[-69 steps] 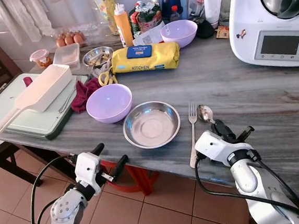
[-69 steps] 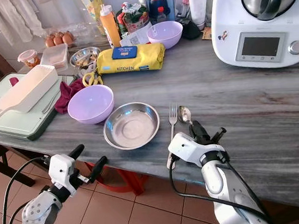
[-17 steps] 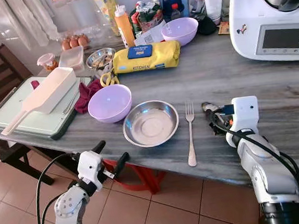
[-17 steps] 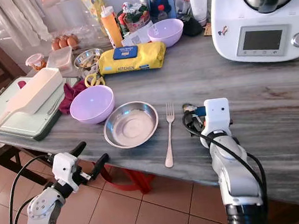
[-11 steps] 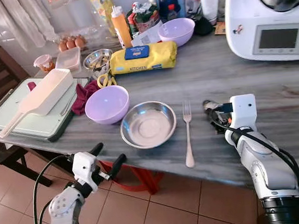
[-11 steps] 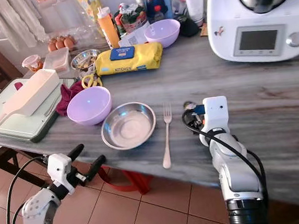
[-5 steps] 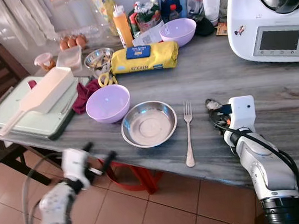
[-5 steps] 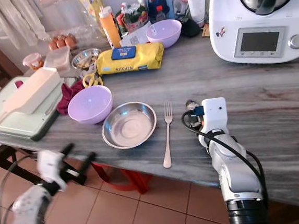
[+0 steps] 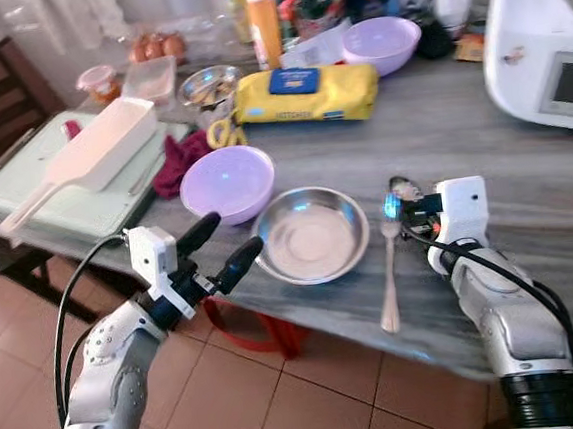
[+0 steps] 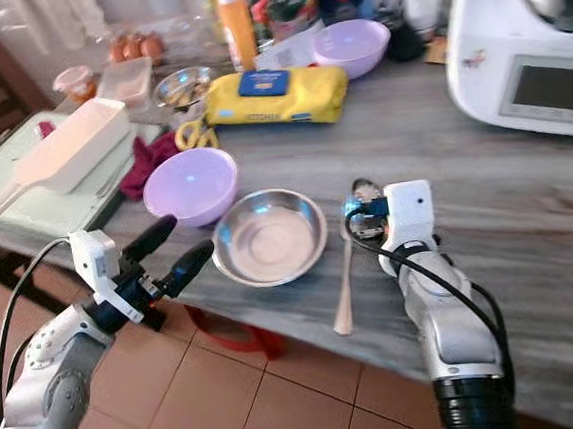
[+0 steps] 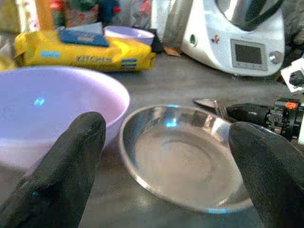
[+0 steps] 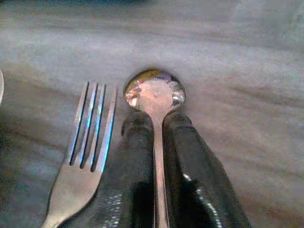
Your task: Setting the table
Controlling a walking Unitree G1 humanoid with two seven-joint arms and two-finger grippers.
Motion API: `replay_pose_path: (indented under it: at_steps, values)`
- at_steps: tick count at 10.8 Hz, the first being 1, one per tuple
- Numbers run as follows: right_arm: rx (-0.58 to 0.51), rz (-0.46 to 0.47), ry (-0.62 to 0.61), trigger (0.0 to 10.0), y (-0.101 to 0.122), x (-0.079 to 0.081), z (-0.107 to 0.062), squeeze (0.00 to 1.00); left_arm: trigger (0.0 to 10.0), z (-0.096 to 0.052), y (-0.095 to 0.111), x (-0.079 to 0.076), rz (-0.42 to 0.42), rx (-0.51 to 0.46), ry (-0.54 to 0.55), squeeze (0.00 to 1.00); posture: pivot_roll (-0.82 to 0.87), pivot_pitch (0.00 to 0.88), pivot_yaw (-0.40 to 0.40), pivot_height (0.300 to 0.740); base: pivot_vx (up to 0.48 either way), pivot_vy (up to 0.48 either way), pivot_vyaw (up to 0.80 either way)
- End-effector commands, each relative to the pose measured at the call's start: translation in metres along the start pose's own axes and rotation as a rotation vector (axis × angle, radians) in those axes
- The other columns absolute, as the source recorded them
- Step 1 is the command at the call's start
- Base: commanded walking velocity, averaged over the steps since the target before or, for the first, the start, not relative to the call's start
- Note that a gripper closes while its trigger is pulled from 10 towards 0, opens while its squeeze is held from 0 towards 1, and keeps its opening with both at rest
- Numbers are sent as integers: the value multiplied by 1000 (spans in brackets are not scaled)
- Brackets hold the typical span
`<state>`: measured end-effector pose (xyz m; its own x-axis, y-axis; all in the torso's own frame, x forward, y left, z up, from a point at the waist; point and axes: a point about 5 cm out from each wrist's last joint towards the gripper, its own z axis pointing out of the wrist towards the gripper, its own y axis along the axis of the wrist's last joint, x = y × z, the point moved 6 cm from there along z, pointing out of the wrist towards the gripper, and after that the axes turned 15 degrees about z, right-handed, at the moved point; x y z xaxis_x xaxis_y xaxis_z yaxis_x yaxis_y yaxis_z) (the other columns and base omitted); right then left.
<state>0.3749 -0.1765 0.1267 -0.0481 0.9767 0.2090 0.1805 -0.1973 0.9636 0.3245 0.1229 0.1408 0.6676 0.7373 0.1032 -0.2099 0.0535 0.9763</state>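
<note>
Now: spoon brought in beside fork; left arm up at the bowls

Obs. 1. The right end effector (image 12: 156, 119) is closed down to a slit on the spoon (image 12: 154, 92). The handle runs between its two fingers and the spoon's bowl juts out just past the fingertips, low over the surface (image 9: 460, 129); contact with it cannot be judged. A second ago the fork (image 12: 92, 118) lay clearly apart from this end effector. Its tines now sit just beside one finger, nearly parallel to the spoon. The head camera also shifted, but the narrowed gap shows in the wrist view, so it is real.

Obs. 2. The left end effector (image 9: 231, 234) was hanging level with the surface edge half a second ago. It is now raised well above the surface, fingers spread wide and holding nothing. The steel bowl (image 9: 313, 234) lies straight ahead between the fingers, and the lilac bowl (image 9: 228, 179) sits ahead of one finger, just beside the steel one. Neither bowl is touched.

Reading. The spoon looks to be at its place-setting position beside the fork and steel bowl. Release is probably the step in hand, though the grip is not yet let go. The left arm's rise suggests that a bowl is its next target. Which bowl cannot be told.
</note>
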Motion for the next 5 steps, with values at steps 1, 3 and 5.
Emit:
replay_pose_path:
  at_steps: [1,3,5]
  values:
    - [102,18,-22,0,-30,-6,-3,0,10000,-7,6,3,-10,22,20,0,-63,97,146,740,0,0,0]
    - [104,18,-23,0,-31,-6,-3,0,10000,-12,13,-8,-100,68,-33,0,-62,97,148,740,0,0,0]
    - [104,20,-21,0,-32,-5,-4,0,10000,-18,9,-42,-142,129,-226,0,-63,97,151,740,0,0,0]
